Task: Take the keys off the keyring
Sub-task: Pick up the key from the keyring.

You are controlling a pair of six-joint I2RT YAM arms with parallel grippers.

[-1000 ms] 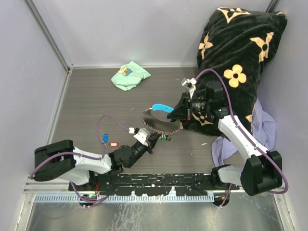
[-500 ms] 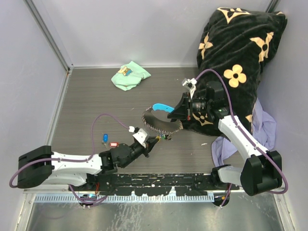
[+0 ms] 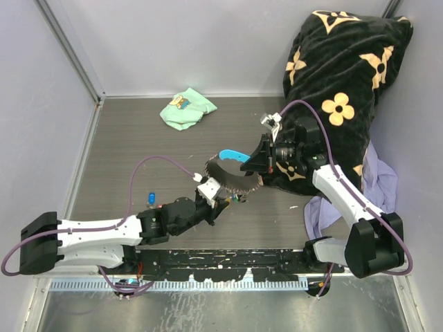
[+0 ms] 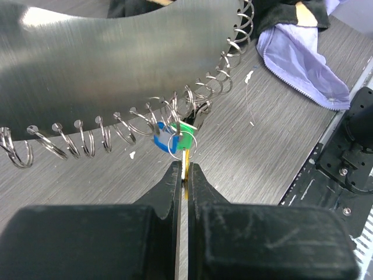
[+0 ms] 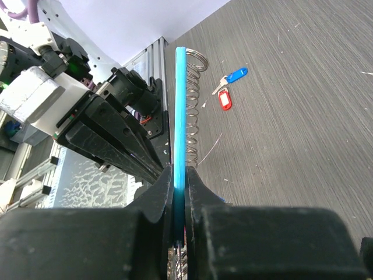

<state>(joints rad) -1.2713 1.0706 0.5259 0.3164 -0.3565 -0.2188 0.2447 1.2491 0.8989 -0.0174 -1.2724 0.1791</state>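
The keyring (image 3: 232,178) is a curved silvery plate (image 4: 116,70) edged with several wire rings and carrying a sky-blue fob (image 3: 232,155). My right gripper (image 5: 179,175) is shut on that fob (image 5: 180,105) and holds the keyring above the table. My left gripper (image 4: 185,170) is shut on a thin yellow key (image 4: 185,158) tag that hangs from one ring beside a green tag (image 4: 185,139) and a blue tag (image 4: 160,139). In the top view the left gripper (image 3: 220,202) sits just under the plate's lower edge. Two loose keys, blue-tagged (image 5: 236,74) and red-tagged (image 5: 225,99), lie on the table.
A mint-green cloth (image 3: 187,108) lies at the back of the table. A black flowered blanket (image 3: 346,90) fills the back right corner, with a lavender cloth (image 3: 377,187) below it. The left arm's purple cable (image 3: 149,166) loops over the table.
The left arm has stretched out, its elbow sliding left and low, and its gripper has barely shifted. The right arm and keyring have hardly moved.
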